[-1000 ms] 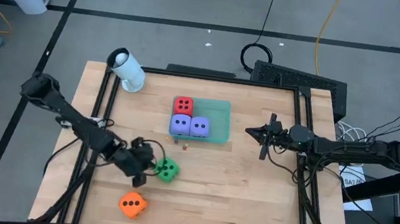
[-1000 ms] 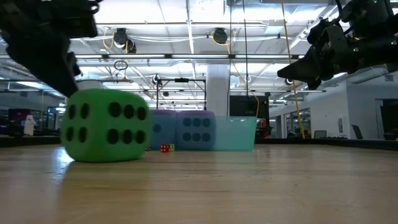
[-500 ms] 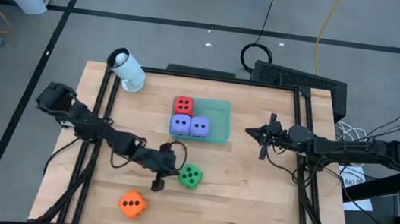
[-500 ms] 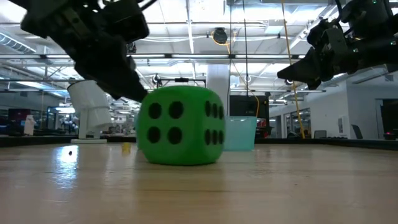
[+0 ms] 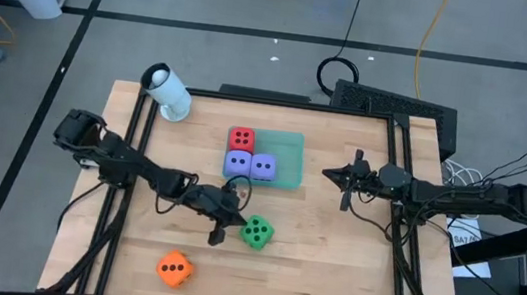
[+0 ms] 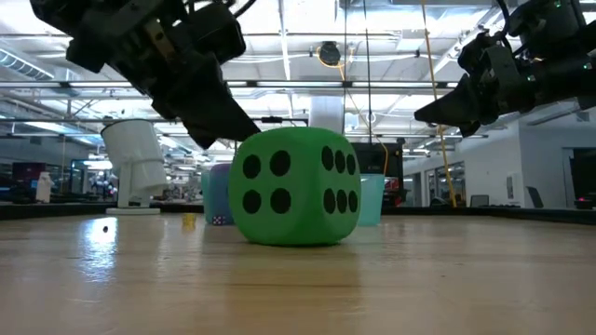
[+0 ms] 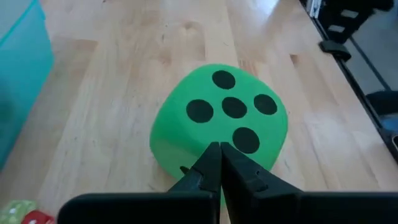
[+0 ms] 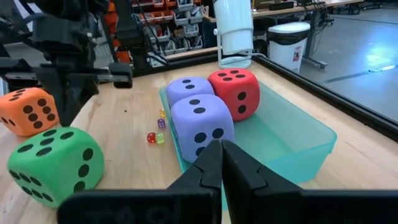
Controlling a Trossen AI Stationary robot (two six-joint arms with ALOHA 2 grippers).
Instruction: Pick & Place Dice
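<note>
The green die (image 5: 256,232) lies on the wooden table, right of its middle front. My left gripper (image 5: 236,221) is shut, its tips against the die's left side, as the left wrist view (image 7: 219,149) shows. The orange die (image 5: 174,269) sits near the front edge. A red die (image 5: 241,140) and two purple-blue dice (image 5: 250,166) sit in the teal tray (image 5: 289,143). My right gripper (image 5: 328,176) hovers shut to the right of the tray, holding nothing. My left gripper sets its shut fingertips (image 7: 211,163) against the green die's upper edge (image 7: 205,144) on the side facing the table's left. The fingers slant down from the left. The die rests flat on the table, its five-pip face up.
A white cylinder (image 5: 168,91) stands at the far left corner. A few tiny coloured dice (image 8: 155,137) lie on the wood just in front of the tray. Black frame rails (image 5: 398,214) run along the table's left and right sides.
My left gripper has swept toward the table's right edge, tipping and rolling as it went, its fingers staying shut. The green die has gone along the table to the right ahead of it and turned about. The last stretch was slower.
</note>
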